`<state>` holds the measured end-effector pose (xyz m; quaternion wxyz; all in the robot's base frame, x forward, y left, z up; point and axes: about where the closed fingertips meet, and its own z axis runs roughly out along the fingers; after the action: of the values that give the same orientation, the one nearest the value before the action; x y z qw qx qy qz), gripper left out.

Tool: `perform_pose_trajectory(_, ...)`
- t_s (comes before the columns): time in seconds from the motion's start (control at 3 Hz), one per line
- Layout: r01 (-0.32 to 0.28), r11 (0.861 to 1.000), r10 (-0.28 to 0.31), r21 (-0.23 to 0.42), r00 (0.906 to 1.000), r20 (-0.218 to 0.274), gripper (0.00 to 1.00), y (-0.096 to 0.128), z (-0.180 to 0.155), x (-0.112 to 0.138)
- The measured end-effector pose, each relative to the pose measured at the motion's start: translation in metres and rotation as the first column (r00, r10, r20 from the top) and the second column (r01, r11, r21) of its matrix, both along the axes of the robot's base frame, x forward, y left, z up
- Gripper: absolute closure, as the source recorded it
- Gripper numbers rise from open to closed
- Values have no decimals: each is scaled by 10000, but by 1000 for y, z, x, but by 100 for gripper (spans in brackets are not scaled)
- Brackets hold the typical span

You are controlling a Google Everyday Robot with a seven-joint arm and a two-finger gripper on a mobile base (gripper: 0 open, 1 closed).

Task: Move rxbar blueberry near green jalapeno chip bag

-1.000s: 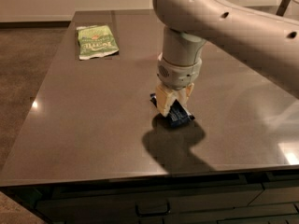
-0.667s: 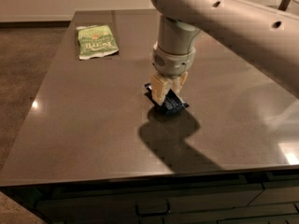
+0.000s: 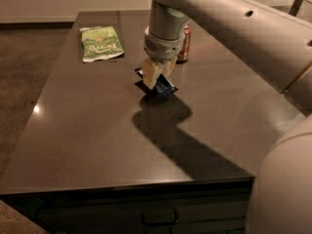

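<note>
The rxbar blueberry is a dark blue bar held in my gripper, just above the dark table's middle. The gripper's pale fingers are shut on the bar, and part of the bar is hidden behind them. The green jalapeno chip bag lies flat at the table's far left. The gripper and bar are to the right of the bag and nearer the front, well apart from it.
An orange-brown soda can stands just behind my arm, partly hidden by it. The table has its left edge beside the floor and its front edge over dark drawers.
My gripper has carried the bar up and to the left across the table, toward the green bag. The soda can has come into view behind the arm.
</note>
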<state>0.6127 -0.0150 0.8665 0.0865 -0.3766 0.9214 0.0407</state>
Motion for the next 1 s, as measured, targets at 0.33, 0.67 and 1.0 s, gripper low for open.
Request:
perform_pose_trajectory(0.33,-368,9990,356,264,9983,461,100,30,3,29)
perform_pose_trajectory(0.67,-667,9972,638,346,9948,796,100,61,1,55)
perform_pose_trajectory(1.0,-947,9949,907,347,9905,1030,100,91,0,80)
